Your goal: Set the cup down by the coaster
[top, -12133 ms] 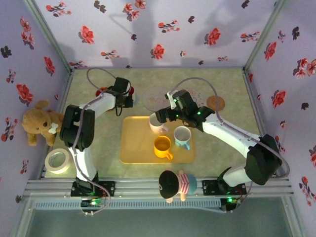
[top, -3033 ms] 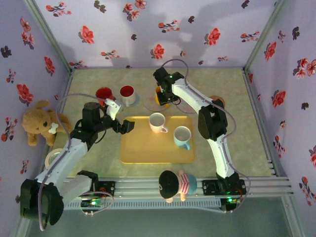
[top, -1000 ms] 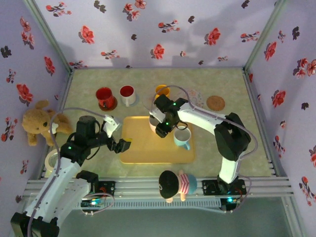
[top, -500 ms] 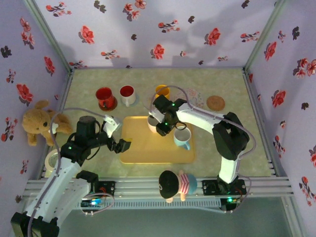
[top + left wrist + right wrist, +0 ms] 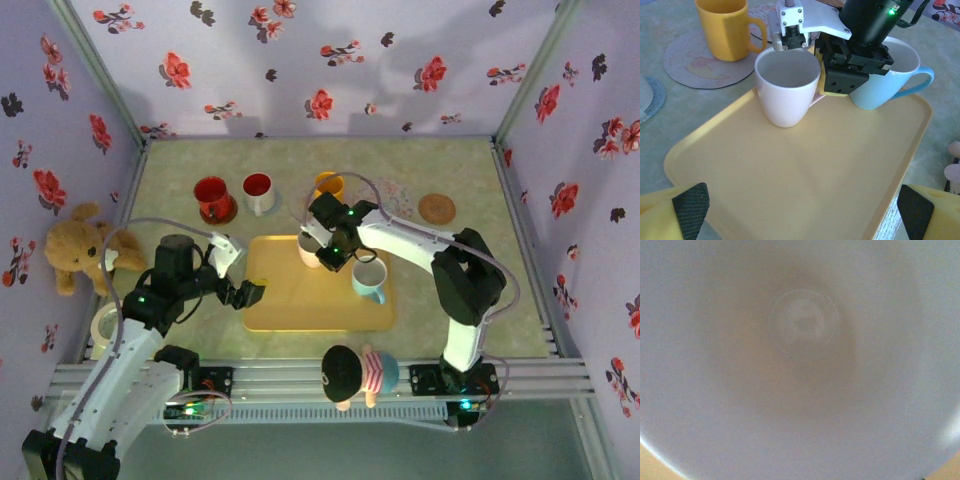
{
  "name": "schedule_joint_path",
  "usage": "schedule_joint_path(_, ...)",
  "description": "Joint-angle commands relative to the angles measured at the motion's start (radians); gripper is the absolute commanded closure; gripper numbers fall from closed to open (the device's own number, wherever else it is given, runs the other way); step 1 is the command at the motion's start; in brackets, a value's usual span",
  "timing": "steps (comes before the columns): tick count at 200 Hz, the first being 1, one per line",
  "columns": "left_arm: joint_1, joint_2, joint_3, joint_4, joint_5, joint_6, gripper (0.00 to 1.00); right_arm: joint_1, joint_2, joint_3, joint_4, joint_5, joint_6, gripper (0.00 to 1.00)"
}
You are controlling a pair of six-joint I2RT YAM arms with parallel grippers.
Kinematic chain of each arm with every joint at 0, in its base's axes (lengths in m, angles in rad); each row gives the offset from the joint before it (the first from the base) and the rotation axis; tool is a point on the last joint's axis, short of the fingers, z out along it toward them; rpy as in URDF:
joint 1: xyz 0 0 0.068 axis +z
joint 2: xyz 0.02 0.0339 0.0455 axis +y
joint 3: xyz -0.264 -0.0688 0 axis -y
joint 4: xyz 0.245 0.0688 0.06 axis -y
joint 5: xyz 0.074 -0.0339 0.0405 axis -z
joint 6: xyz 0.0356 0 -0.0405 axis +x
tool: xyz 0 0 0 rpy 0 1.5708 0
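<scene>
L pincer (image 5: 802, 212) apart | R pincer (image 5: 835, 87) at pink cup (image 5: 787, 87), handle hidden, clamp can't tell | tray (image 5: 790, 175) cropped

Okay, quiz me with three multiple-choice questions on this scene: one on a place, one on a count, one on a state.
1. Where does the yellow mug stand? A) beside the doll B) on a round coaster beyond the yellow tray C) beside the teddy bear
2. How many cups stand on the yellow tray? A) one B) two C) three
3. How is the left gripper? A) open, holding nothing B) shut on the doll C) shut on the tape roll
Answers: 1 B, the coaster shows under the mug. 2 B, just the pink cup and the blue cup. 3 A, its fingers are spread wide with nothing between.
</scene>
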Motion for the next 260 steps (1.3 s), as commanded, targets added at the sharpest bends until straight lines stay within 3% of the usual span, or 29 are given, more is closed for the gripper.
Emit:
schedule_joint_path(1,-0.006,-0.011,0.038,0.01,-0.013,0.003,0.0,0.007,-0.068,0.018,0.005,0.005,0.029,0.94)
schedule_joint_path(16,-0.007,-0.011,0.058,-0.022,-0.025,0.026,0.0,0.007,-0.084,0.022,-0.006,0.003,0.033,1.0)
schedule_joint_path(105,-0.009,0.019,0.178,-0.005,-0.02,0.037,0.0,-0.02,-0.233,0.062,-0.016,-0.013,0.114,1.0)
schedule_joint_path(176,-0.016,0.155,0.181,0.285,-0.022,-0.025,0.0,-0.127,-0.322,0.095,-0.04,0.004,0.157,1.0)
schedule_joint_path(260,-0.039,0.321,0.193,0.43,-0.01,-0.019,0.0,-0.315,-0.324,0.067,-0.071,0.13,0.217,1.0)
